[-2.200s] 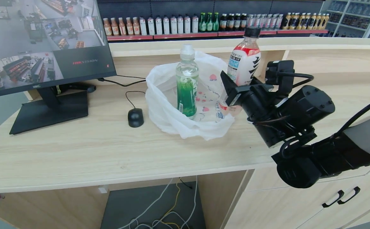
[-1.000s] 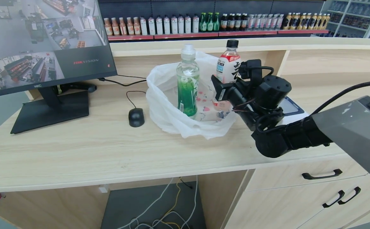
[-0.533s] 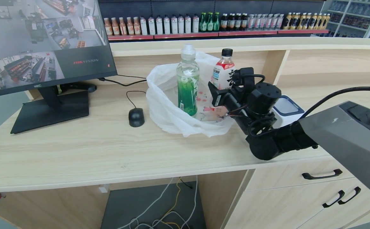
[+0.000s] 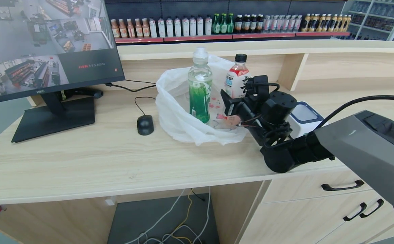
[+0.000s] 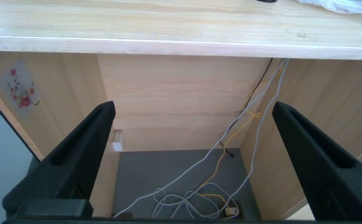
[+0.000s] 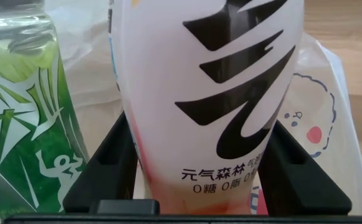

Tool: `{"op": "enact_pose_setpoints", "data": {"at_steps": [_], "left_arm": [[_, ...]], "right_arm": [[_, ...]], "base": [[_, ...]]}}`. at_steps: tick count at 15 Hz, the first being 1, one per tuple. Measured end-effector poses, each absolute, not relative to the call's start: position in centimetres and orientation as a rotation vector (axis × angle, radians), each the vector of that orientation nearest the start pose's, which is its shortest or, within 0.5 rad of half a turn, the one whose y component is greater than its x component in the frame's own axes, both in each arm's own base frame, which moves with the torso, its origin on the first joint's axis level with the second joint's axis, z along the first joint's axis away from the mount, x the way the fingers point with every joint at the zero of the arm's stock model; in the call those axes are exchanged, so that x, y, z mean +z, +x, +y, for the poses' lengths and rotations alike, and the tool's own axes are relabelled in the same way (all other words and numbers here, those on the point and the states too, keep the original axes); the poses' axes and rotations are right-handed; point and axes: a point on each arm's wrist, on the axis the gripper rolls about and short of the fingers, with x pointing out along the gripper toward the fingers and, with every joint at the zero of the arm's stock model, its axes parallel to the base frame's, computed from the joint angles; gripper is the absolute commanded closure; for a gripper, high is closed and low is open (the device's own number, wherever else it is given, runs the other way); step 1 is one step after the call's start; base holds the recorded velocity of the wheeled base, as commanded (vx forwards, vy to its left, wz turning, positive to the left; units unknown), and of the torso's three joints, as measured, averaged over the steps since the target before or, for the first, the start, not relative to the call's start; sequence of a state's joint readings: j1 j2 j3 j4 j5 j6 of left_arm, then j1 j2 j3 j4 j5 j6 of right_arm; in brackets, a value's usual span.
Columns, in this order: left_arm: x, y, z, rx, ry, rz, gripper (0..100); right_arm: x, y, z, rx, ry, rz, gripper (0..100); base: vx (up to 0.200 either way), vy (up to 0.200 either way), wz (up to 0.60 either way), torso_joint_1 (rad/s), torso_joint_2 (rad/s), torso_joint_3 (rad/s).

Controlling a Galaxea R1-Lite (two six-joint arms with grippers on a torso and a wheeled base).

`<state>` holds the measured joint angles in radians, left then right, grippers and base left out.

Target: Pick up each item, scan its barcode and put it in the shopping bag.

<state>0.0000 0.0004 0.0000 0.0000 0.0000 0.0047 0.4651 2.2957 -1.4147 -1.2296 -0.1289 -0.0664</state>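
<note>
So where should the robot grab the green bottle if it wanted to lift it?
On the green bottle, probably the clear upper half, above the rim of the bag. It stands upright with its lower part sunk in the bag, and the white bottle crowds its right, so coming from the robot's left looks easiest.

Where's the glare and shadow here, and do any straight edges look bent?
Head view: the front edge of the light wooden counter bows slightly, a lens bend; the white plastic shopping bag casts a faint, soft shadow. Left wrist view: the recess under the counter is dimmer than its top. Right wrist view: the white bottle with black brush strokes is evenly lit, no hot spot.
</note>
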Motion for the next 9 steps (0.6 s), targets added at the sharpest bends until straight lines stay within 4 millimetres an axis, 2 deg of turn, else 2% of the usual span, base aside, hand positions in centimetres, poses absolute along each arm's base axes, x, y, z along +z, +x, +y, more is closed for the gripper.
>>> {"op": "enact_pose_setpoints", "data": {"at_steps": [9], "left_arm": [[7.5, -2.3, 0.0, 0.0, 0.005, 0.0, 0]], "right_arm": [[16.0, 41.0, 20.4, 0.32, 0.009, -0.342, 100]], "base": [[0.0, 0.0, 0.0, 0.0, 0.0, 0.0]]}}
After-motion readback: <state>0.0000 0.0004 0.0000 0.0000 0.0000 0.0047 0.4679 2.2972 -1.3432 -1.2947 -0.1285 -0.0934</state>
